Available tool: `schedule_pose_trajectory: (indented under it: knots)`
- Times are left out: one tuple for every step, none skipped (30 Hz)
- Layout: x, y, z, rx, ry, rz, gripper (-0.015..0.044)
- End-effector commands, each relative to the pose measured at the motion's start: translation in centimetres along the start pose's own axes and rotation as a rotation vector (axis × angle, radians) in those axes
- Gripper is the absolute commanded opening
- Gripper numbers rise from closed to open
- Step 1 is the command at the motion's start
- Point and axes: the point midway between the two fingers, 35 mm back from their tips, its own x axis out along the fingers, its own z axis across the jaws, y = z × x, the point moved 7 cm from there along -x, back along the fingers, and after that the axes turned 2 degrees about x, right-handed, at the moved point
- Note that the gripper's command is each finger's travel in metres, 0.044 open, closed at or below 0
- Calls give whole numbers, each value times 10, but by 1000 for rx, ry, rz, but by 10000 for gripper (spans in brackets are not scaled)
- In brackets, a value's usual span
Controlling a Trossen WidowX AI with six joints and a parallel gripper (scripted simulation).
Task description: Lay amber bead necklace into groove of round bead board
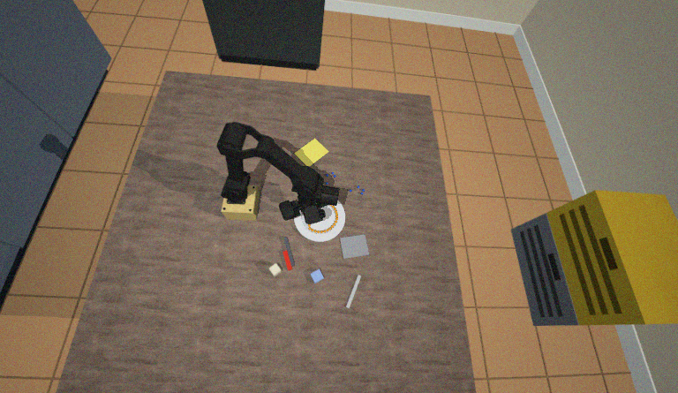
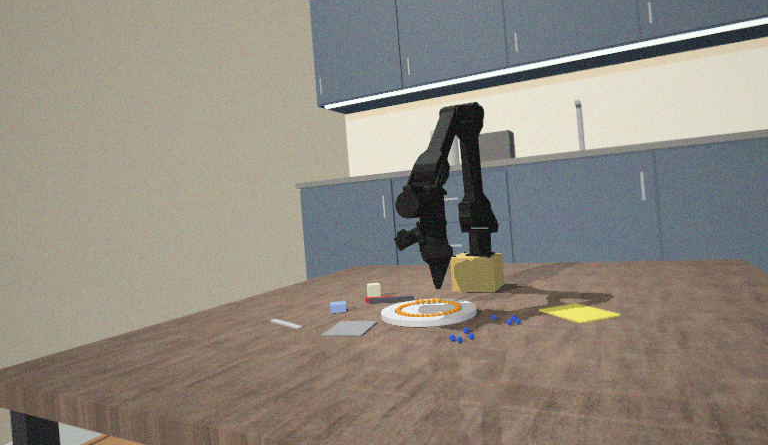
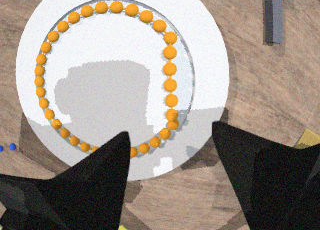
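In the wrist view, the lower stretch of the bead necklace (image 3: 170, 69) is partly hidden by a black fingertip (image 3: 117, 152).

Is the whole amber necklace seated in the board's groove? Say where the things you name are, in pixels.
No, on one side the amber necklace (image 1: 321, 231) (image 2: 428, 315) (image 3: 170, 69) cuts straight inside the curved groove (image 3: 193, 82).

No text, label, brand, number or sign is legible in the top, exterior or wrist view.
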Motion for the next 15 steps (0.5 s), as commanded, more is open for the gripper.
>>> schedule_pose_trajectory:
  knots:
    - [10, 1, -2, -4, 11, 8, 120]
    - [2, 0, 0, 0, -1, 0, 120]
    - [3, 0, 0, 0, -1, 0, 120]
    - [3, 0, 0, 0, 0, 0, 120]
    - [4, 0, 0, -1, 0, 0, 120]
    - [5, 0, 0, -1, 0, 0, 120]
    - [6, 0, 0, -1, 1, 1, 120]
    - [8, 0, 0, -1, 1, 1, 120]
    - [9, 0, 0, -1, 2, 1, 120]
    - [11, 0, 0, -1, 2, 2, 120]
    - [13, 0, 0, -2, 3, 2, 120]
    - [14, 0, 0, -2, 4, 3, 120]
    - [16, 0, 0, -2, 4, 3, 120]
    - [18, 0, -1, -2, 5, 4, 120]
    - [19, 0, -1, -2, 5, 4, 120]
